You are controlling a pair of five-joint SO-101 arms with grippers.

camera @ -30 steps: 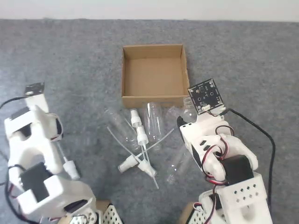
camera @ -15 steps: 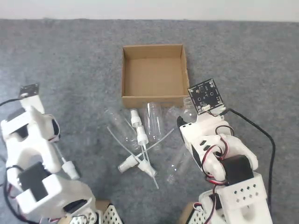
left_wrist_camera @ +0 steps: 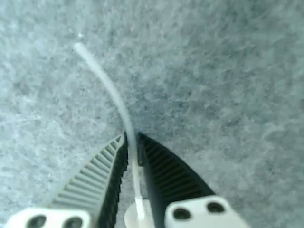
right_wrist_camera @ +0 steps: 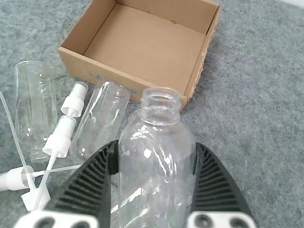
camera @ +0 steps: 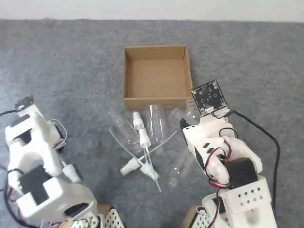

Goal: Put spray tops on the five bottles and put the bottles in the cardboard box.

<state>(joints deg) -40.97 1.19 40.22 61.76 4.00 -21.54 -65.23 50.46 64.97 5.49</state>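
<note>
The right end effector (right_wrist_camera: 154, 154) has its black jaws partly closed and pressed against both sides of a clear plastic bottle (right_wrist_camera: 159, 118); the bottle stands upright with its neck uncapped, near the front wall of the square brown cardboard box (right_wrist_camera: 118, 76). The left end effector (left_wrist_camera: 131, 138), well apart at the left side, is pinched almost shut on the thin dip tube (left_wrist_camera: 107, 85) of a white plastic spray top (left_wrist_camera: 137, 214); the tube's free end curves out over the grey felt desk (left_wrist_camera: 228, 71). Between the two arms, close before the box's front wall, lies a jumble; several more clear bottles (camera: 156, 123) rest on their sides among loose white spray tops (camera: 144, 137), whose long tubes cross one another; one of these bottles lies just beside the right arm (camera: 223, 156).
</note>
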